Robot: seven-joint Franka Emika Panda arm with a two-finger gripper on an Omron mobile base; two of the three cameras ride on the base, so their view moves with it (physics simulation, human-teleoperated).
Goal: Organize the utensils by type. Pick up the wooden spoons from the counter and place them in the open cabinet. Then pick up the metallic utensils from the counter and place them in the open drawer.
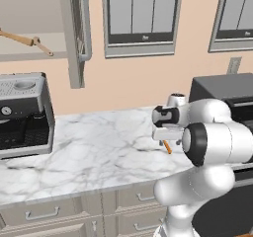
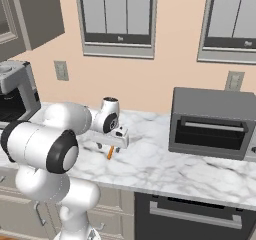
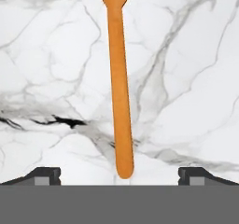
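Orange fork (image 3: 119, 87) between wide-open gripper (image 3: 119, 174)

An espresso machine (image 1: 22, 115) stands left, a toaster oven (image 2: 212, 124) right, windows (image 2: 117, 19) above.

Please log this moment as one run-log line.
fingers: open, empty | above: slim orange fork flat on white marble counter | wooden spoons: on cabinet shelf

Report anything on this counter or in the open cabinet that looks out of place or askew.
Nothing is spilled or damaged. The orange fork lies alone on the marble counter, below the open gripper, not yet in a drawer. Two wooden spoons lie slanted on the cabinet shelf.
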